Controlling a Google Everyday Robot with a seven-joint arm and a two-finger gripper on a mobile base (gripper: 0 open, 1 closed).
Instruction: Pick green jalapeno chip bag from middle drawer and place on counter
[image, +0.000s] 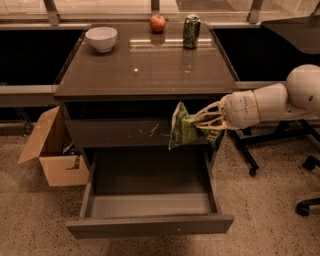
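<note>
My gripper (200, 122) reaches in from the right and is shut on the green jalapeno chip bag (183, 128). The bag hangs in the air in front of the scratched upper drawer front (130, 132), above the right side of the open middle drawer (150, 192). The drawer is pulled out and nothing shows inside it. The counter (145, 62) lies above and behind the bag, glossy and grey-brown.
On the counter stand a white bowl (101, 38) at the back left, a red apple (158, 23) and a green drink can (191, 31) at the back. A cardboard box (52, 150) sits on the floor left of the cabinet. An office chair base (270, 140) stands at the right.
</note>
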